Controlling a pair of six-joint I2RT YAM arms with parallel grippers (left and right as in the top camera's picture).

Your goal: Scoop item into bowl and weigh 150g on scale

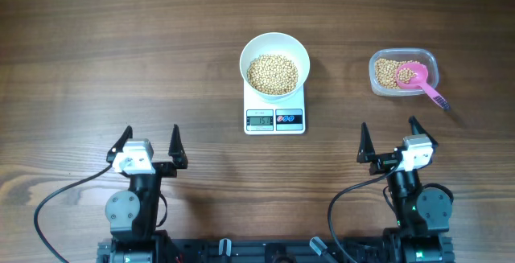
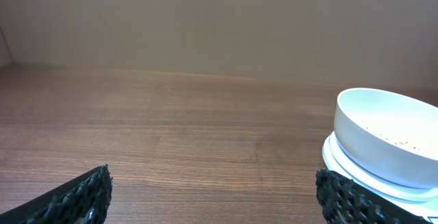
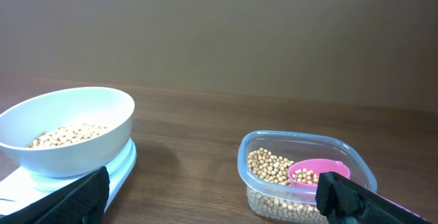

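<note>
The left hand rests fully open and empty, low on the tabletop. Ahead and to its right, the bowl of beans sits on the scale, whose display is too small to read. The right hand, also spread and empty, is the nearer of the 2 to the clear tub just ahead, where the pink scoop lies, its handle slanting back-right

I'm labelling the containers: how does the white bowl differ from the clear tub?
The white bowl is round and opaque; the clear tub is rounded-rectangular and see-through. The bowl sits on the scale; the tub sits straight on the table. The tub holds a pink scoop; the bowl has none. Both hold tan beans.
</note>
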